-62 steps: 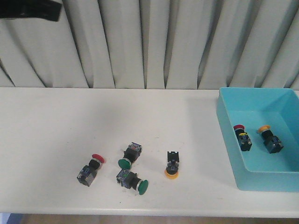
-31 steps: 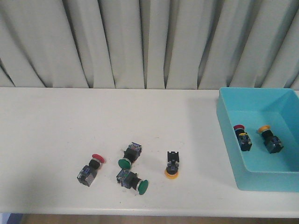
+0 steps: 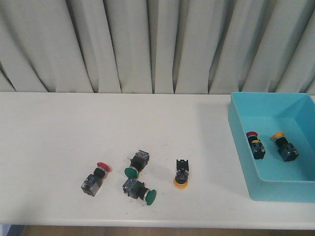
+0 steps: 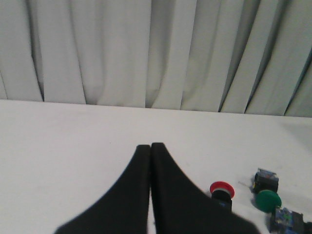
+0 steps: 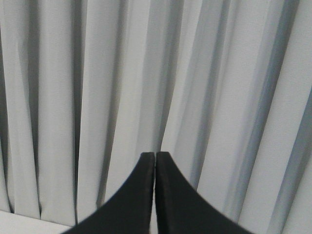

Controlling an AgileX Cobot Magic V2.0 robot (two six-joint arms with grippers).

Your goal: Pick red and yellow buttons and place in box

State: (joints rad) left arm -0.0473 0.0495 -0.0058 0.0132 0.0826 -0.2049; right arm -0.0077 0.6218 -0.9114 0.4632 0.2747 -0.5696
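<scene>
Since a second ago a dark arm part at the top left of the front view has gone out of frame; buttons and box unchanged.

Nearest row on the white tabletop: a green-capped button on its side, and the yellow button tipped cap-down toward the camera. Just behind, the red button with its cap angled up and away, and a second green button close to the first. All four sit loose in a cluster, near one another but apart from the box.

Right side: the light-blue box already holds one red button and one yellow button, lying apart on its floor.

Progress judged about halfway: two in, one red and one yellow left on the tabletop; the greens stay.

Materials: round glossy mushroom caps on blocky black/grey plastic bodies with metal terminals, likely to roll or tip. Box is smooth plastic with low sloping walls. Tabletop matte white. Far behind, pleated pale curtain.

Left gripper has fingers pressed together, nothing held, above the tabletop with the red cap near. Right gripper likewise closed and empty, facing curtain.
</scene>
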